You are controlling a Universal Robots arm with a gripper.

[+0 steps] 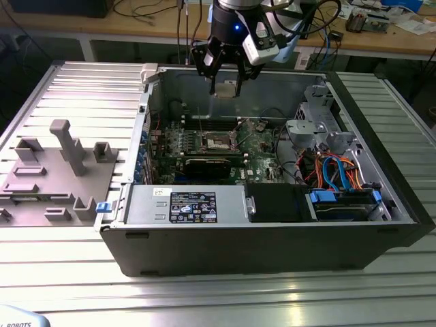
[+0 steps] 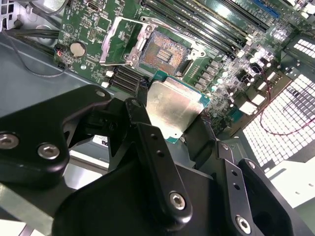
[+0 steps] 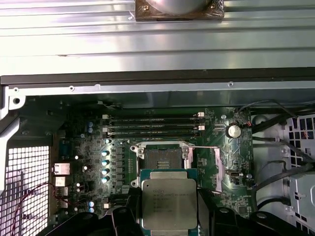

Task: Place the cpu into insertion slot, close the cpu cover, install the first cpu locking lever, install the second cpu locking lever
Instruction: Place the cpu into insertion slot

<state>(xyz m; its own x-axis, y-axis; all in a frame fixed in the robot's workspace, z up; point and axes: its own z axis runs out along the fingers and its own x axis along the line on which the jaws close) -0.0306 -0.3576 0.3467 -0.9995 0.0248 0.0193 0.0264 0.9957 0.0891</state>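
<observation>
None of four steps done: jaws clamped on the chip (image 3: 169,202), held above the empty socket (image 3: 161,158), its cover (image 2: 109,42) standing open.

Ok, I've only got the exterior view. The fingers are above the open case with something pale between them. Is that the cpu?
Observer: Yes. In both wrist views the cpu is clamped between the fingers, its metal face showing.
Operator: Is the socket free underneath?
Observer: In the first wrist view the insertion slot is empty, with its contact field bare.
Operator: And the cover?
Observer: In the second wrist view the cpu cover is swung open, off to one side of the slot.
</observation>
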